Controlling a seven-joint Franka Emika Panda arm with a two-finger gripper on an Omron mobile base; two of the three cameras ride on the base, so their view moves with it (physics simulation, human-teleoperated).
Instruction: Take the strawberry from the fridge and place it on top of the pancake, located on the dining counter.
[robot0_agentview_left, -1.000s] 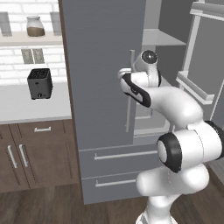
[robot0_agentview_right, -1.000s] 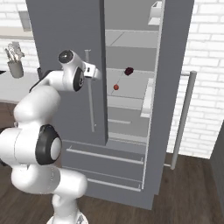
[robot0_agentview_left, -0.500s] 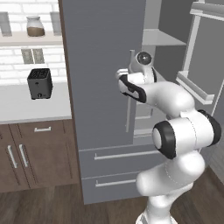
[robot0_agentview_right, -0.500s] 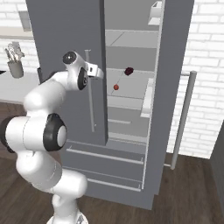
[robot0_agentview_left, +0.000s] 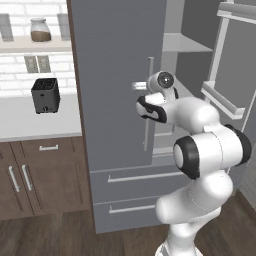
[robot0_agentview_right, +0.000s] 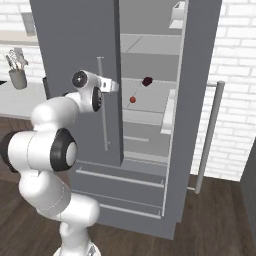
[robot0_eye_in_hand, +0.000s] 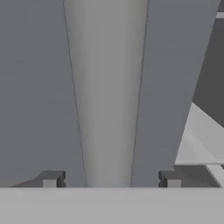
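Fingers (robot0_eye_in_hand: 111, 183) spread either side of the tall grey fridge's (robot0_agentview_left: 117, 75) long silver handle (robot0_eye_in_hand: 109, 96); we'd centre before pinching it. Tiny red strawberry (robot0_agentview_right: 132, 99) sits mid-frame on a pale shelf inside.

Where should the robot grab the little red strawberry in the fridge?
Probably round its middle, coming straight in from the open front. The strawberry is small and roundish, sitting alone on a shelf with the darker lump behind it, so the pincer can close from either side.

Evenly lit rendered kitchen, soft and flat.
No glare or hard shadows; the hand view's close-up of the fridge (robot0_agentview_left: 120, 100) handle (robot0_eye_in_hand: 109, 96) is sharp.
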